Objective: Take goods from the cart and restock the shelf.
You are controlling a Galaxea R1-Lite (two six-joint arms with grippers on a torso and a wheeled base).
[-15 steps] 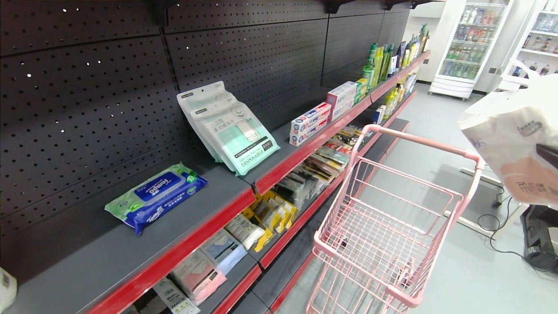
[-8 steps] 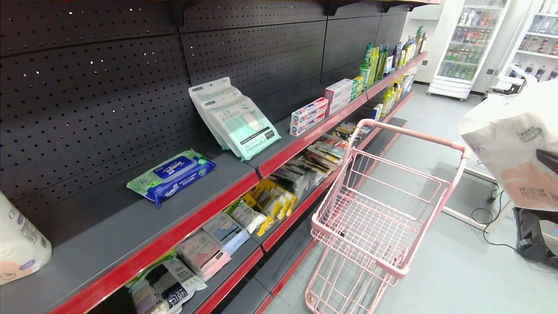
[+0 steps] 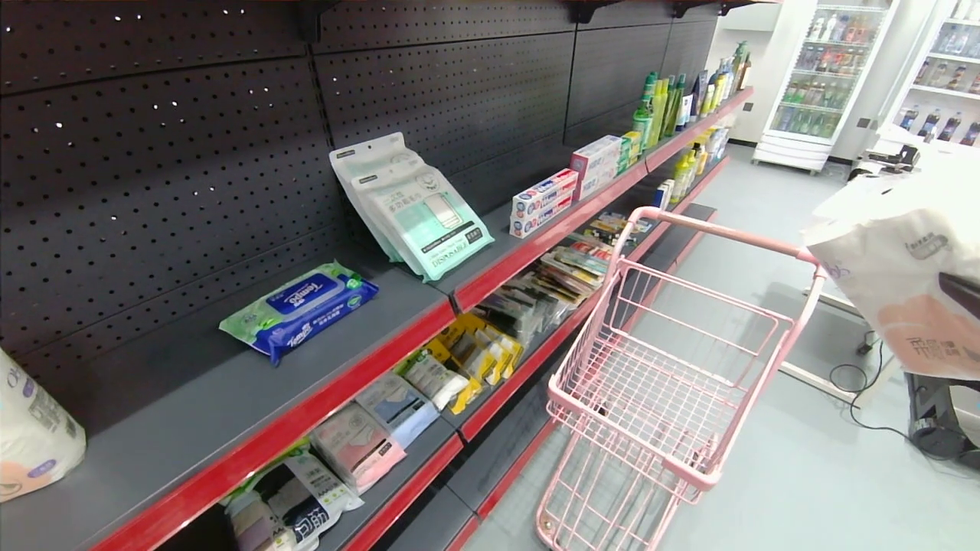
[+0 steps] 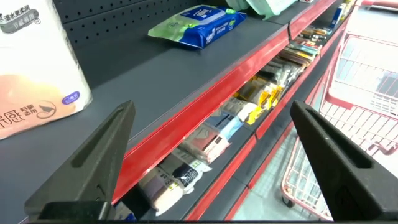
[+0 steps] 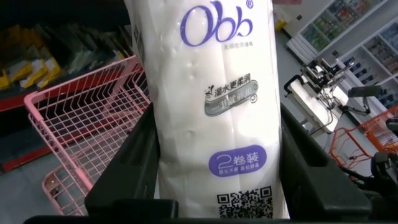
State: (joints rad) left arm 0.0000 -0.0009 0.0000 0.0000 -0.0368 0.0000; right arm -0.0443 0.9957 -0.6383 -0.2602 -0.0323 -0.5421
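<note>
A shop aisle: black pegboard backing on the left carries a long grey shelf (image 3: pixel 191 428) with a red front edge, more stocked shelves sit below it, and glass-door drink coolers (image 3: pixel 811 76) stand far right. The pink wire cart (image 3: pixel 727 236) stands on the floor to the right of the shelving.

The task's thing in hand is the paper roll pack (image 3: pixel 903 260), held up at the right edge of the scene, right of the cart handle and well apart from the shelf. The right gripper (image 5: pixel 216 124) is clamped on it, one finger on each side at the lower half. A second roll pack (image 3: pixel 31 436) stands on the near left end of the shelf. Farther along lie a blue wipes pack (image 3: pixel 298 310), leaning pale pouches (image 3: pixel 413 210) and toothpaste boxes (image 3: pixel 545 200).

The left gripper (image 4: pixel 211 109) hangs near the shelf front with its fingers spread wide and nothing between them.

The pack looks light and soft: rolls under thin glossy film. It should give under pressure, so a hard squeeze would dent it, while the slick film could let it slide in a loose grip. A hold across the middle, where the rolls back the film, seems safest. Its flat end should let it stand upright.
</note>
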